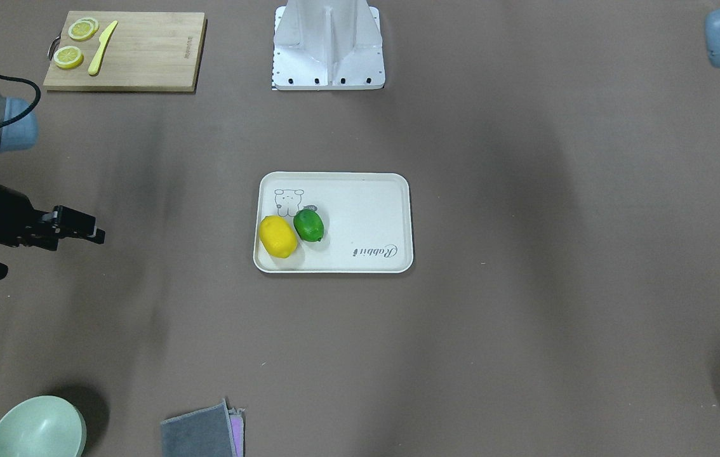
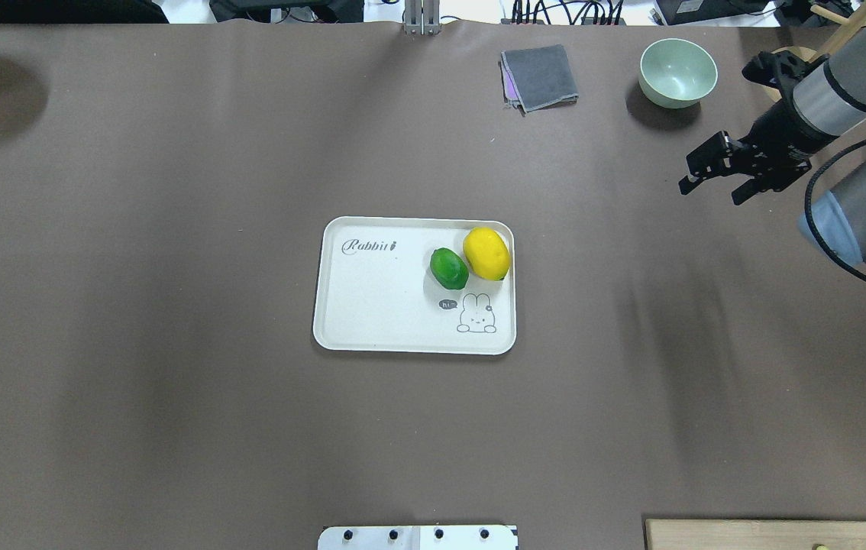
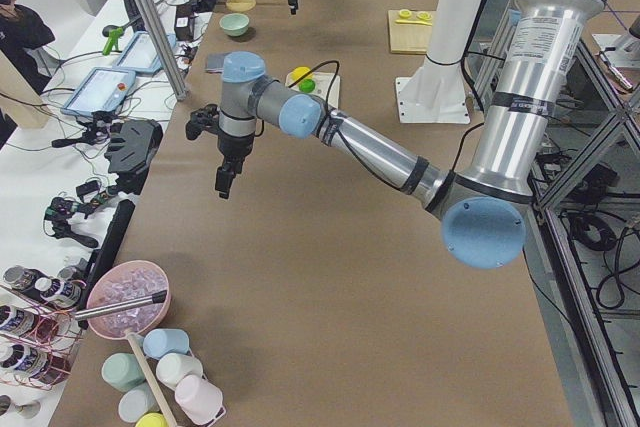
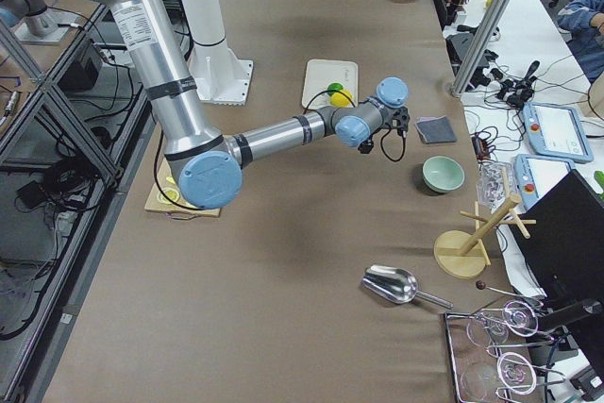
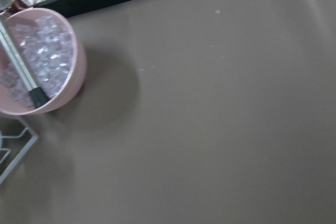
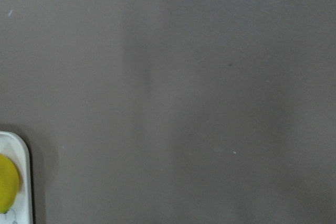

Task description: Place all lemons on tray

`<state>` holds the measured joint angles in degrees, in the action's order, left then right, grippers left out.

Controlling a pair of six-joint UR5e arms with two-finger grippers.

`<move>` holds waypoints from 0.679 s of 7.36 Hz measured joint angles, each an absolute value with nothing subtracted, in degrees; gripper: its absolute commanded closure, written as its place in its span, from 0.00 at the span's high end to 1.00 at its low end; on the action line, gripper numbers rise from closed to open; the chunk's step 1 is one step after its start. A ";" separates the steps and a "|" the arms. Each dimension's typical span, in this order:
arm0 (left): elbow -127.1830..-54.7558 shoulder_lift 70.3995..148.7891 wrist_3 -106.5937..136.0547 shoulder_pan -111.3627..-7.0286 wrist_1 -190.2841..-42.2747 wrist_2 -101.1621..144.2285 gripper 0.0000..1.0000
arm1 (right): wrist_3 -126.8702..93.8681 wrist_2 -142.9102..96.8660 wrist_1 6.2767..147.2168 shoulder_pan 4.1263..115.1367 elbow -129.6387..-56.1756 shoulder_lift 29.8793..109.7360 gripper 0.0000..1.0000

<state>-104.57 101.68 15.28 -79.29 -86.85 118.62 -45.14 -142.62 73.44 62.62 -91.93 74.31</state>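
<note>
The cream-white tray [image 1: 366, 209] lies at the table's middle and also shows in the overhead view [image 2: 372, 305]. The yellow lemon [image 1: 278, 237] [image 2: 486, 253] and the green lemon [image 1: 308, 225] [image 2: 449, 269] rest side by side on it, beside the drawing. My right gripper [image 2: 709, 194] [image 1: 96, 235] hovers open and empty well to the right of the tray, near the bowl. My left gripper [image 3: 222, 187] hangs over the table's far left end, near the pink bowl; I cannot tell whether it is open or shut. The right wrist view catches the yellow lemon's edge [image 6: 8, 182].
A wooden cutting board [image 1: 144, 57] with lemon slices and a yellow knife sits by the robot's right. A pale green bowl [image 2: 677, 72] and a folded grey cloth [image 2: 540, 76] lie at the far edge. A pink bowl of ice [image 5: 37, 61] stands at the far left corner.
</note>
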 measured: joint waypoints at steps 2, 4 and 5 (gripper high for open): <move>-99.50 97.93 10.55 -84.58 -88.42 122.08 0.98 | -40.37 -140.93 75.98 66.93 -95.14 79.47 1.00; -92.47 97.29 8.91 -87.49 -95.84 124.72 0.99 | -34.35 -140.54 76.74 72.33 -95.73 83.44 1.00; -91.39 97.04 8.51 -89.65 -97.61 126.78 0.99 | -32.31 -140.23 77.06 74.66 -95.80 84.89 1.00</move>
